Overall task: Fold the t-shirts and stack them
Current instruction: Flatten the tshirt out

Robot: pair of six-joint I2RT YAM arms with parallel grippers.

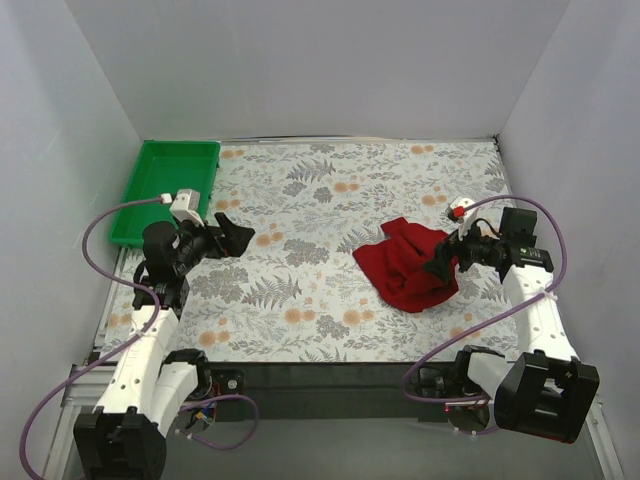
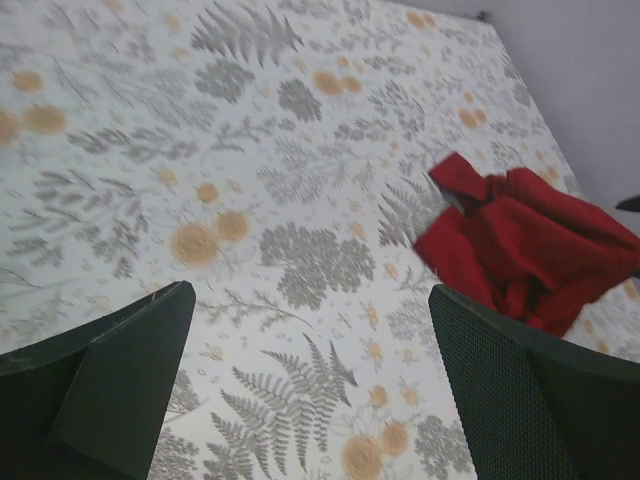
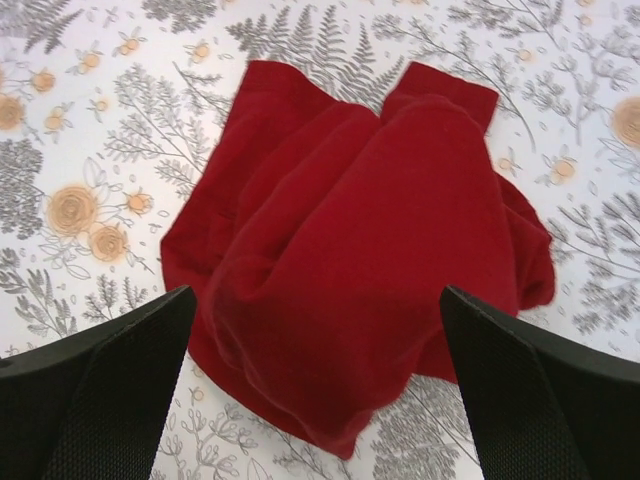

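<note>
In the view from above, you see a bench [image 1: 300, 200] with a cloth of grey ferns and orange flowers. Plain white walls [image 1: 300, 70] stand close on three sides. A green tray [image 1: 180, 146] sits at the far left corner of the bench. The dark red t-shirt [image 1: 405, 265] lies in a crumpled heap on the right side, well apart from the tray. Your left gripper [image 1: 240, 240] is over the left side of the bench, near the tray, far from the t-shirt. Your right gripper [image 1: 440, 264] is right at the near right edge of the heap. A purple cable [image 1: 100, 215] loops beside each arm.

In the left wrist view, the left gripper [image 2: 310, 292] is spread wide and has nothing in it. Only the flowery bench [image 2: 250, 120] shows between its two dark fingers [image 2: 120, 380]. The t-shirt [image 2: 530, 250] lies off to the right, bunched up, with one sleeve poking out. A bit of pale wall [image 2: 590, 80] shows in the top right corner.

In the right wrist view, the right gripper [image 3: 317, 300] is also spread wide and grips nothing. The t-shirt [image 3: 370, 220] fills the middle, a soft lump full of folds, lying on the bench [image 3: 100, 120] just ahead of the fingers [image 3: 110, 390]. You cannot tell from here if the fingers touch the cloth.
</note>
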